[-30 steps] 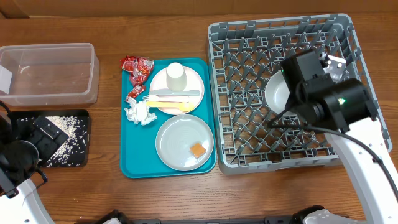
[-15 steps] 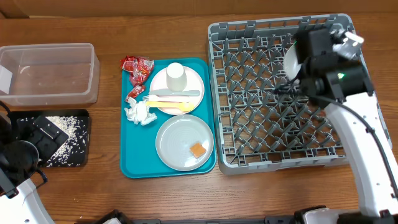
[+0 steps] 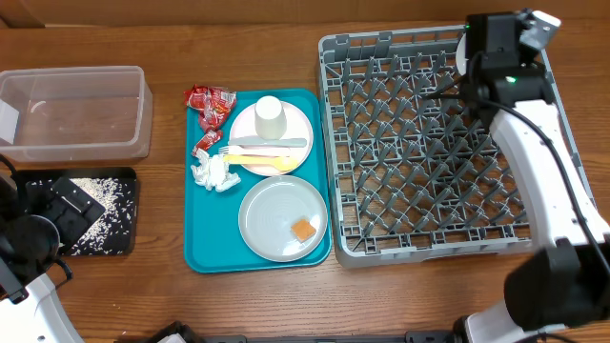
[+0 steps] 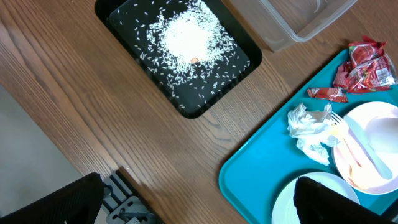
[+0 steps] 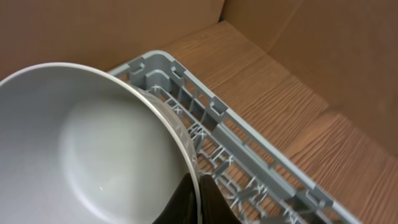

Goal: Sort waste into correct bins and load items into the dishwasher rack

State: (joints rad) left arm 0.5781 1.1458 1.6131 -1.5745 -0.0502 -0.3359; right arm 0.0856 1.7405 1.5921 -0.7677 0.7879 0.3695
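Note:
My right gripper (image 5: 196, 186) is shut on the rim of the small grey bowl (image 5: 81, 143), which is tilted on edge over the far wall of the dishwasher rack (image 5: 205, 102). From overhead, the right arm (image 3: 496, 48) hides the bowl at the far right corner of the rack (image 3: 419, 162). My left gripper (image 4: 193, 210) stands open over bare wood, between the black tray (image 4: 186, 56) of rice and the teal tray (image 4: 261, 168). On the teal tray lie red wrappers (image 3: 212, 105), a napkin (image 3: 214, 173), and a grey plate (image 3: 272, 214) bearing an orange cube (image 3: 303, 230).
A pale plate (image 3: 297, 129) on the teal tray carries a white cup (image 3: 270, 116) and yellow and white cutlery (image 3: 262, 152). A clear tub (image 3: 76, 110) stands at the far left, behind the black tray (image 3: 105, 224). Cardboard walls rise behind the rack.
The right arm has carried the bowl from the middle right of the rack to its far right corner, where the arm now covers it. The left arm has not moved.

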